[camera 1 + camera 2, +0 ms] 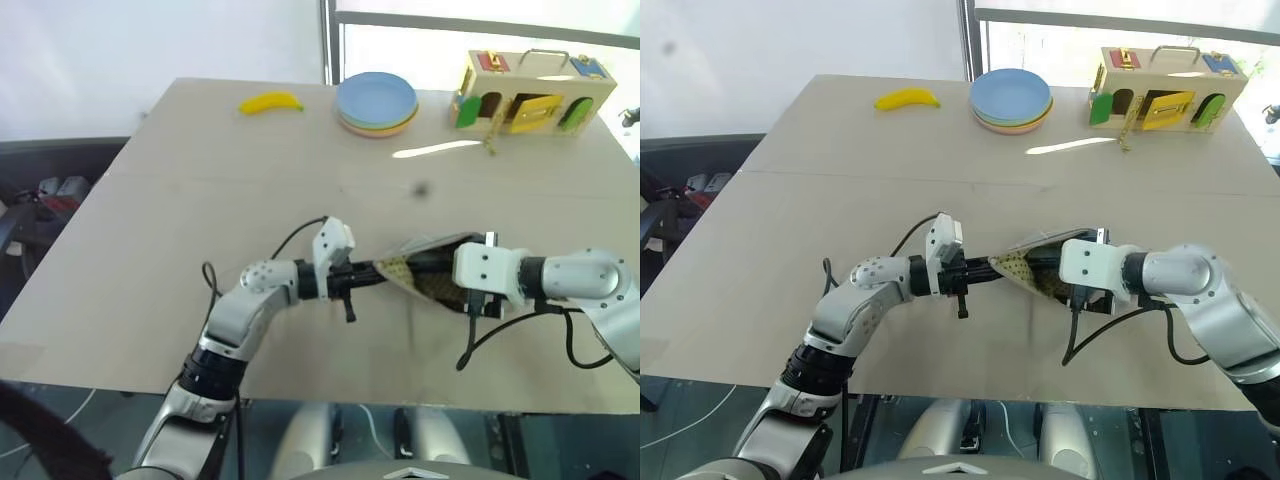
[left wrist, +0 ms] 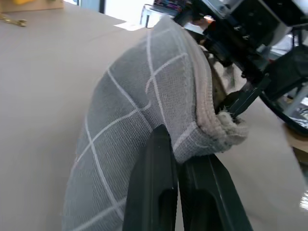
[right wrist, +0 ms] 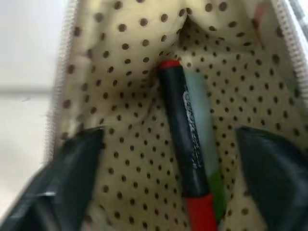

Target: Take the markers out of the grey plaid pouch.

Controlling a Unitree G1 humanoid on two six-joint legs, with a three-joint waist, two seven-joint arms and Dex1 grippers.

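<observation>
Two markers (image 3: 185, 159) lie lengthwise mid-frame between the spread right gripper (image 3: 168, 183) fingers; left gripper (image 2: 180, 166) clenches the grey plaid pouch (image 2: 144, 125).

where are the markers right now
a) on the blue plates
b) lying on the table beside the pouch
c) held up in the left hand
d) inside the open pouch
d: the right wrist view looks into the open grey plaid pouch, where the black marker with red ends lies on the dotted lining beside the pale-green highlighter, between the open fingers of the right hand.
</observation>
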